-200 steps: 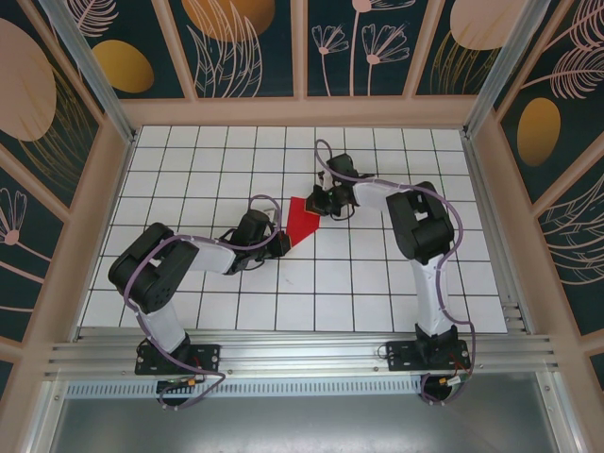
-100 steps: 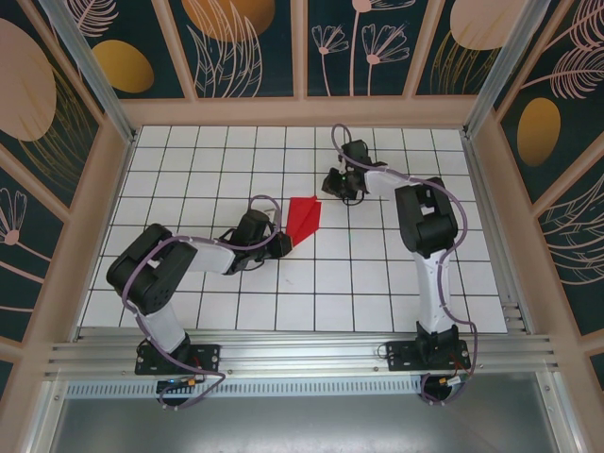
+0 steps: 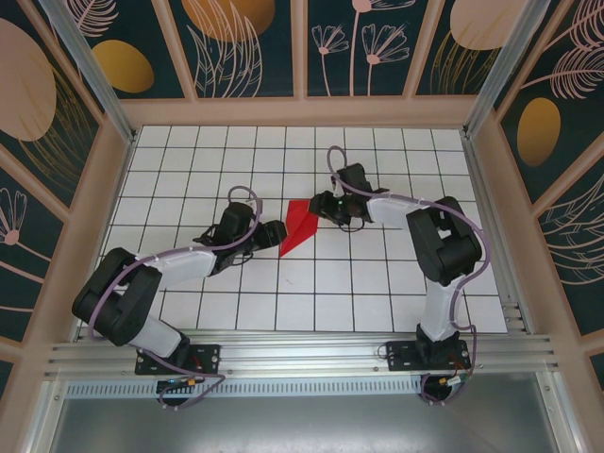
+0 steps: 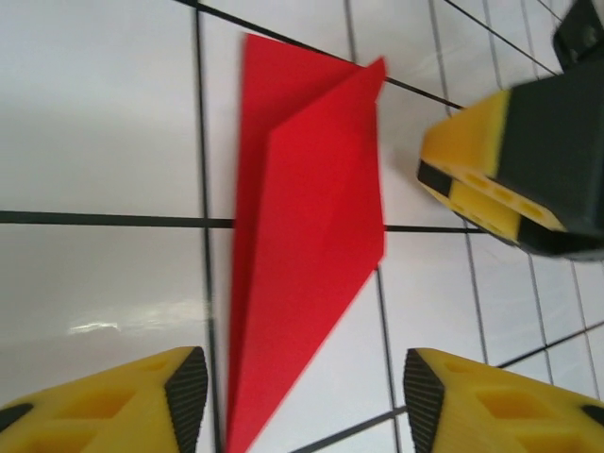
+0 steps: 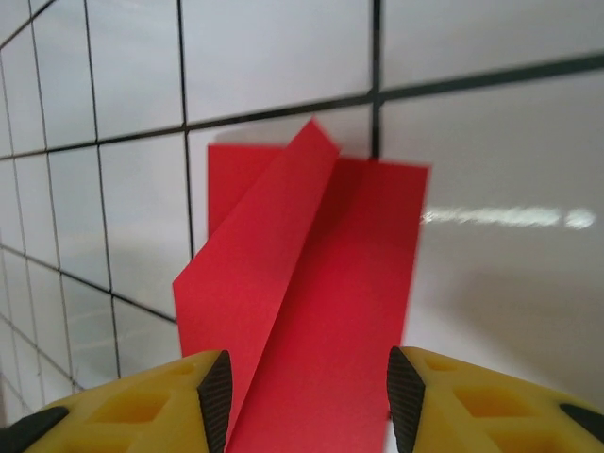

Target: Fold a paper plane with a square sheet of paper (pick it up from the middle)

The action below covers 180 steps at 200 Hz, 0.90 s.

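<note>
Bench: white tiles with dark grid lines, walled at the sides and back.

Sheet of paper: bright red, folded into a long creased wedge. In the overhead view it lies on the bench near the middle, broad end toward 12 o'clock and point toward 7 o'clock.

Folds: in the right wrist view the sheet of paper has one flap raised along a centre crease. The rest lies flat on the tiles.

Left fingers: low over the bench at the paper's 7 o'clock end. They are parted and grip nothing. In the left wrist view the narrow tip sits between two yellow fingers with black pads. The tip is close to the 7 o'clock pad, with bare tile between it and the other pad.

Right fingers: at the broad end, toward the paper's 1 o'clock. They are parted to about the paper's width. In the right wrist view the sheet runs in between the two pads, its edges close to both. Cannot tell whether either pad touches it, and it does not look lifted or pinched.

Cross-check: in the left wrist view a right-arm finger shows at 2 o'clock, just beside the broad end with a strip of tile between.
</note>
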Each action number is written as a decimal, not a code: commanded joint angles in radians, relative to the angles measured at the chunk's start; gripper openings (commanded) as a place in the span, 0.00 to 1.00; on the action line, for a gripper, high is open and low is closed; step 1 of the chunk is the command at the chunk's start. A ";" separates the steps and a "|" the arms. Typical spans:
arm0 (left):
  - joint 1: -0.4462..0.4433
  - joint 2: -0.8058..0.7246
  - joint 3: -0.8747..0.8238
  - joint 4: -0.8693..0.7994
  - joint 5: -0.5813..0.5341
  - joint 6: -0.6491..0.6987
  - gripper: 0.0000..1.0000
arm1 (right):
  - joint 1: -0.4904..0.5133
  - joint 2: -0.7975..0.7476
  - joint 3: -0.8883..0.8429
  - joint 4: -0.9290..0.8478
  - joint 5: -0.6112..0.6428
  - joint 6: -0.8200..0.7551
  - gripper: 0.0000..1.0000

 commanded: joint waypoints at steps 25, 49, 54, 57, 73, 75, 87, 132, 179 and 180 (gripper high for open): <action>0.024 -0.016 -0.040 0.035 -0.016 -0.031 0.72 | 0.024 0.068 0.048 0.062 -0.054 0.048 0.44; 0.032 -0.030 -0.055 0.046 -0.016 -0.032 0.76 | 0.026 0.100 0.073 0.051 -0.053 0.052 0.41; 0.032 -0.033 -0.057 0.046 -0.018 -0.031 0.76 | 0.026 0.104 0.074 0.053 -0.057 0.054 0.41; 0.032 -0.033 -0.058 0.046 -0.020 -0.031 0.77 | 0.027 0.104 0.074 0.057 -0.059 0.054 0.40; 0.035 -0.038 -0.060 0.047 -0.019 -0.030 0.78 | 0.031 0.112 0.078 0.074 -0.078 0.050 0.37; 0.035 -0.037 -0.061 0.046 -0.018 -0.030 0.78 | 0.031 0.112 0.079 0.073 -0.078 0.049 0.37; 0.035 -0.041 -0.062 0.051 -0.015 -0.030 0.79 | 0.034 0.116 0.082 0.080 -0.084 0.045 0.35; 0.048 -0.057 -0.075 0.068 0.001 -0.037 0.83 | 0.037 0.144 0.097 0.091 -0.108 0.049 0.31; 0.066 -0.081 -0.098 0.092 0.047 -0.048 0.89 | 0.043 0.160 0.095 0.144 -0.134 0.061 0.22; 0.067 -0.082 -0.099 0.093 0.048 -0.049 0.89 | 0.043 0.159 0.094 0.145 -0.135 0.062 0.22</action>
